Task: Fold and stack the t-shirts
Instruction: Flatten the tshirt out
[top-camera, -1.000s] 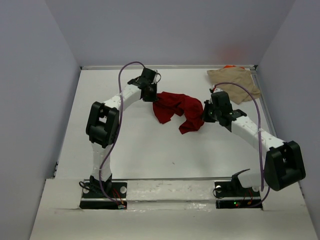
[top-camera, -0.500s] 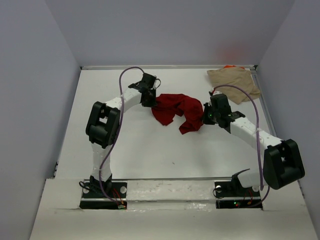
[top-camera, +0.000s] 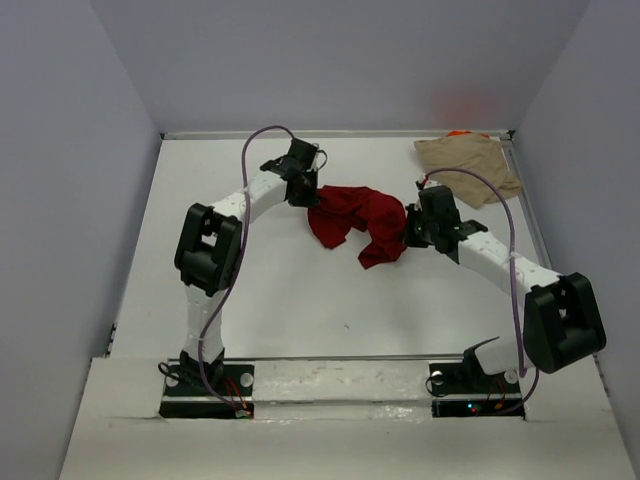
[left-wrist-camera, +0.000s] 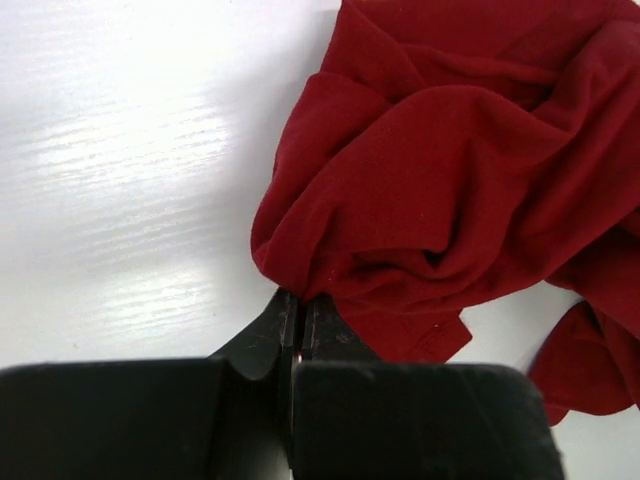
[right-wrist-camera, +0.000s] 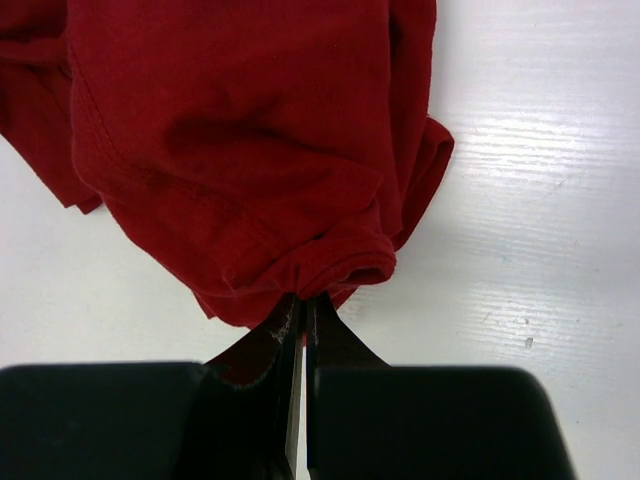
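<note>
Arms (top-camera: 250, 195) (top-camera: 490, 255) bent inward, left tool (left-wrist-camera: 300, 305) and right tool (right-wrist-camera: 303, 305) clamped on red shirt (top-camera: 345, 215)

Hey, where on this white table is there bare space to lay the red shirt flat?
The widest bare patch lies between the crumpled dark red cloth t-shirt and the arm bases. Another runs along the far edge, left of the tan cloth t-shirt. The far right corner is crowded.
</note>
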